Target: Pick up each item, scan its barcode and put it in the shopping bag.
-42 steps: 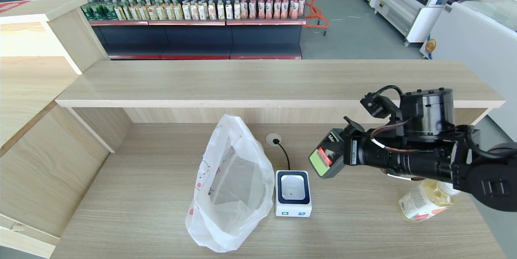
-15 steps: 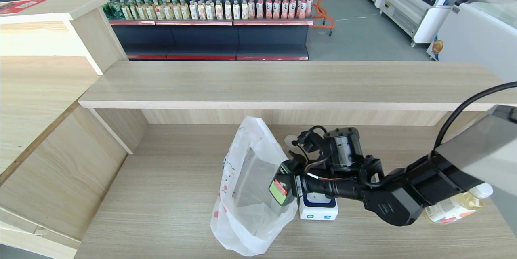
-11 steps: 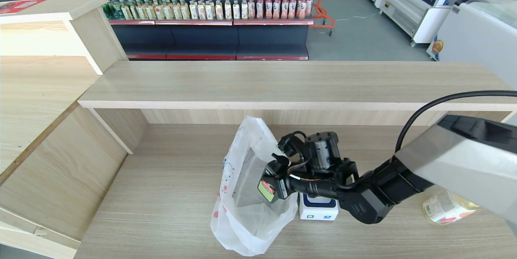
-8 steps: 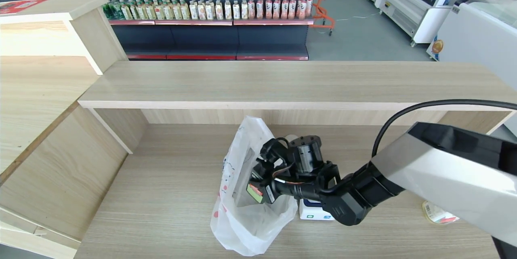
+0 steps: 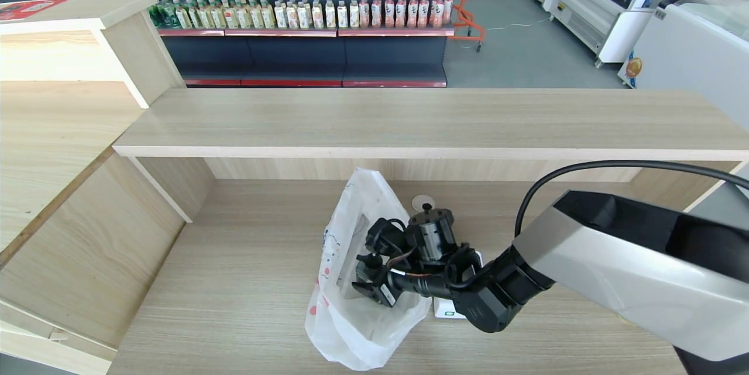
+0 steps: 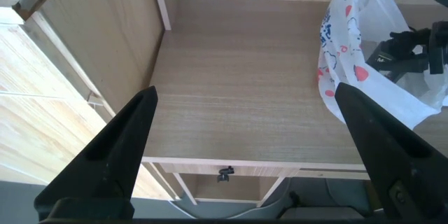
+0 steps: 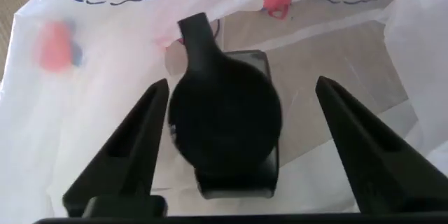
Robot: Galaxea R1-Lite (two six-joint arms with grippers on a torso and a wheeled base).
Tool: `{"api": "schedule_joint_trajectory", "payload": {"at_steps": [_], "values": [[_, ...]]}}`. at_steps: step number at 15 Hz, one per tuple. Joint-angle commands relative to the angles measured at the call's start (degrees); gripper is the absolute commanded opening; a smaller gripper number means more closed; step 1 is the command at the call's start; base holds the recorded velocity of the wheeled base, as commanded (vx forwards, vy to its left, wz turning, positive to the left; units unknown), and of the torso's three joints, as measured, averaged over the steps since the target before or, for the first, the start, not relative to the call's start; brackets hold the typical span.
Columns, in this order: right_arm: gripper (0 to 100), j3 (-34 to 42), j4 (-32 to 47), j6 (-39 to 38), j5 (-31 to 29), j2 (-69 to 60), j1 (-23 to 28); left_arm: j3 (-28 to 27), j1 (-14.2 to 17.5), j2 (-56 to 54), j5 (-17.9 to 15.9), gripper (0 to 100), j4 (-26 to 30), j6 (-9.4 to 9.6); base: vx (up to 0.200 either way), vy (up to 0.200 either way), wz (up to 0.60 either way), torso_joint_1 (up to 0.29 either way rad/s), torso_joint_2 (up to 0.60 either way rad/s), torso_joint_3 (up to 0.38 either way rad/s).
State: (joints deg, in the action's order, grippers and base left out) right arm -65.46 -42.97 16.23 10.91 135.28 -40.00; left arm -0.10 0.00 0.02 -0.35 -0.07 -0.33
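Down inside the shopping bag (image 5: 336, 319), at about six o'clock on the surface (image 5: 246, 281), we find the right gripper (image 7: 241, 87). Its fingers are spread wide, and a dark item (image 7: 224, 122) sits between them, touched by neither finger as far as we can see. We judge this item as good as delivered: it is within the bag's white walls, above the clear bottom, and nothing clamps it. Whether it rests on the bottom or is only just dropping, we cannot tell. We take its scan to be done, since it is in the bag, though nothing visible proves that.

What is left for this item, in our view, is only to draw the arm out without snagging the thin plastic. The right arm covers the surface from three to five o'clock, so we cannot say how many items wait there.

We see the bag standing open, its mouth turned up and toward three o'clock, with red and blue print on its side. Apart from the gripper and the dark item, we make out nothing else in it. The scanner (image 5: 449, 309) stands just beside the bag at its three o'clock, mostly under the arm.

Our left gripper (image 6: 246, 91) hangs wide open and empty near the surface's edge at about seven o'clock, well apart from the bag.
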Motion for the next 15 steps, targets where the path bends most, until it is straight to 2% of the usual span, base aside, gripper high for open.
{"api": "schedule_joint_trajectory", "payload": {"at_steps": [1,4,6,8,12,15], "values": [[100,0.2,0.2,-6.6,0.3,-1.5,0.2,0.0,0.0,0.0,0.0,100,0.0,-0.02,0.0,0.0,0.0,0.0,0.0,0.0],[100,0.6,0.4,-21.6,0.7,-4.2,2.1,0.0,0.0,0.0,0.0,100,0.0,-0.02,0.0,0.0,0.0,0.0,0.0,0.0],[100,1.2,0.5,-26.9,0.7,-5.8,3.4,0.0,0.0,0.0,0.0,100,0.0,-0.02,0.0,0.0,0.0,0.0,0.0,0.0],[100,4.7,0.8,-35.7,1.3,-9.2,5.4,0.0,0.0,0.0,0.0,100,0.0,-0.02,0.0,0.0,0.0,0.0,0.0,0.0],[100,9.4,3.3,-44.8,3.7,-16.4,8.8,0.0,0.0,0.0,0.0,100,0.0,-0.02,0.0,0.0,0.0,0.0,0.0,0.0],[100,11.0,3.3,-46.7,3.9,-19.9,10.5,0.0,0.0,0.0,0.0,100,0.0,-0.02,0.0,0.0,0.0,0.0,0.0,0.0]]}}
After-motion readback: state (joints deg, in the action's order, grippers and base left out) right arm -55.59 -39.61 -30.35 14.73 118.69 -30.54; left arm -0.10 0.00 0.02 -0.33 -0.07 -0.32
